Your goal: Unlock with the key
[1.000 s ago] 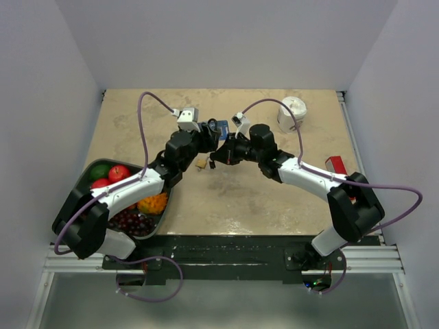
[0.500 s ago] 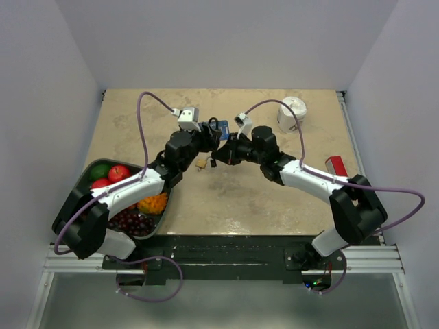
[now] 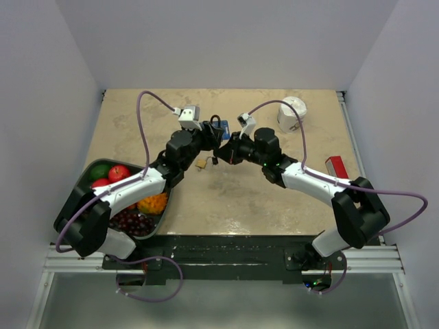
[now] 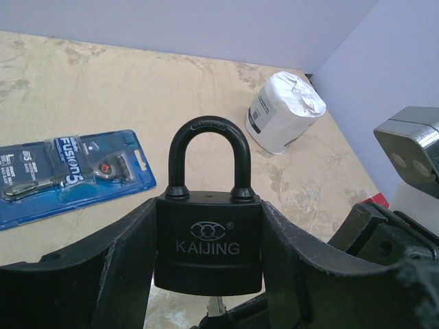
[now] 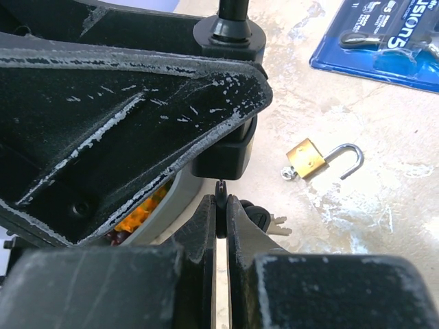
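Observation:
A black padlock (image 4: pixel 207 257) marked KAIJING is upright between the fingers of my left gripper (image 4: pixel 209 229), which is shut on its body. Its shackle (image 4: pixel 208 157) is closed. Directly under it, my right gripper (image 5: pixel 221 203) is shut on the black head of the key (image 5: pixel 220 190). The key's silver blade (image 4: pixel 218 310) runs up into the bottom of the padlock (image 5: pixel 223 161). The rest of the bunch (image 5: pixel 266 219) hangs beside the right fingers. In the top view both grippers meet at mid-table, left (image 3: pixel 210 141) and right (image 3: pixel 226 152).
A small brass padlock (image 5: pixel 306 158) lies open on the table just below the grippers. A blue razor pack (image 4: pixel 65 175) and a white roll (image 4: pixel 283 113) lie behind. A grey fruit tray (image 3: pixel 77 186) stands at the left, and a red item (image 3: pixel 335 164) at the right.
The right arm has moved only very slightly and its gripper is still just under the padlock. The left arm and both grips are unchanged.

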You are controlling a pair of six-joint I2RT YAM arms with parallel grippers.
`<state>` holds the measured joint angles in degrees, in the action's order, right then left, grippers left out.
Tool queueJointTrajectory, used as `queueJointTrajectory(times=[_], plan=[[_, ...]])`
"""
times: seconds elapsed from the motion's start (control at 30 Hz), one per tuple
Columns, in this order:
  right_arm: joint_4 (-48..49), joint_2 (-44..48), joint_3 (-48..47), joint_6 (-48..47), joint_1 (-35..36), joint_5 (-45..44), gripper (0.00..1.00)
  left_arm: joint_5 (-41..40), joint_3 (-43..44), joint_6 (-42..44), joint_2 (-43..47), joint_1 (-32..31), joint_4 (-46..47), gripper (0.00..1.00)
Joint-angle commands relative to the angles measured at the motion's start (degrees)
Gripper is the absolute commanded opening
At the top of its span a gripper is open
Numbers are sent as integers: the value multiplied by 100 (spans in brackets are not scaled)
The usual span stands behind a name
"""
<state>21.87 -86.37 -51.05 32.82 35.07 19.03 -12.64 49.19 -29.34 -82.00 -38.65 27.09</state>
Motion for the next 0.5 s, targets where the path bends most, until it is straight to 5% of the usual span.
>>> queueJointTrajectory(times=[0.0, 0.47], plan=[[1540, 278, -423, -302, -360, -1322, 0, 350, -41, 8, -132, -274, -459, 0], [1592, 560, -432, -469, -360, -1867, 0, 315, -32, 34, -229, -406, -459, 0]])
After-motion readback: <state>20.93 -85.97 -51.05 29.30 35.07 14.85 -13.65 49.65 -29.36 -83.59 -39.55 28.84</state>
